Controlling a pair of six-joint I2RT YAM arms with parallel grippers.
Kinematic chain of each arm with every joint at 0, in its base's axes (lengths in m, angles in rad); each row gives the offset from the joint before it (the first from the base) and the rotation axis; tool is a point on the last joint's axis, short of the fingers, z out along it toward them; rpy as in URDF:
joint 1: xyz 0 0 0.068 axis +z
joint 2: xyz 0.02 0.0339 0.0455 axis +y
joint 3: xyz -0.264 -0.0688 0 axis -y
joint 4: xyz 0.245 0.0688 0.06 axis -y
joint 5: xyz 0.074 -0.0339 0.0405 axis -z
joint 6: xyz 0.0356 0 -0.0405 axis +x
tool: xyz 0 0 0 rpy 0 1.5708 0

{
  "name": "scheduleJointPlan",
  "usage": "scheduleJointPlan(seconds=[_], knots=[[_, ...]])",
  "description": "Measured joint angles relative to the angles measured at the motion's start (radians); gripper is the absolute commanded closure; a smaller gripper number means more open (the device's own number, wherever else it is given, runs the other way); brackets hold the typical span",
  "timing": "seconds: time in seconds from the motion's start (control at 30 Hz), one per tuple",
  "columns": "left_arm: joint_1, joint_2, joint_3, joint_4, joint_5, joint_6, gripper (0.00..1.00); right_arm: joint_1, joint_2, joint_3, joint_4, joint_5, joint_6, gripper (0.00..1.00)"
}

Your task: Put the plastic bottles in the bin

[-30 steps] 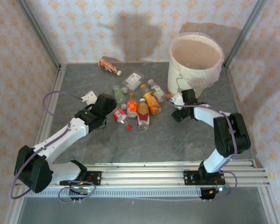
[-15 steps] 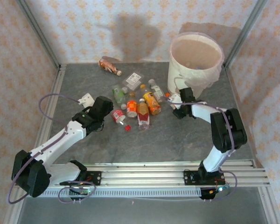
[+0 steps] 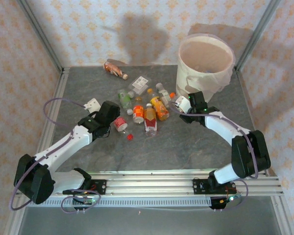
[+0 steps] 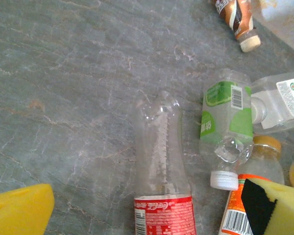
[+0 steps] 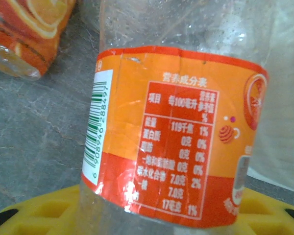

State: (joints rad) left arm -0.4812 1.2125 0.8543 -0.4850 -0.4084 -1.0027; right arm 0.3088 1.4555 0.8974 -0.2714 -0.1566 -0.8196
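Bottles (image 3: 150, 117) lie mostly scattered on the bench (image 3: 186, 147) short of the bin (image 3: 196, 81), so little is done: right hand (image 3: 182, 104) clamps an orange-labelled bottle (image 5: 171, 132), left hand (image 3: 116, 119) gapes empty above a red-labelled bottle (image 4: 161, 147).

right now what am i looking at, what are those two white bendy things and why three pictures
Those are two robot arms bolted to a grey table. The wide picture is taken from above and behind them; the two close-ups come from a camera on each wrist. Small plastic bottles lie scattered on the table, near a big white bin. The left claw stands open astride a red-label bottle, not gripping it. The right claw looks closed on an orange-label bottle.
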Motion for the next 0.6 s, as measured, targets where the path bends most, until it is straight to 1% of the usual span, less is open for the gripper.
scheduleJointPlan(seconds=[0.37,0.6], knots=[[0.019,0.147,-0.034,0.029,0.069,-0.079,0.0,0.02,-0.169,0.029,-0.032,-0.061,0.019,0.56],[0.019,0.193,-0.045,0.103,0.133,-0.069,0.0,0.02,-0.244,0.1,-0.035,-0.158,0.05,0.58]])
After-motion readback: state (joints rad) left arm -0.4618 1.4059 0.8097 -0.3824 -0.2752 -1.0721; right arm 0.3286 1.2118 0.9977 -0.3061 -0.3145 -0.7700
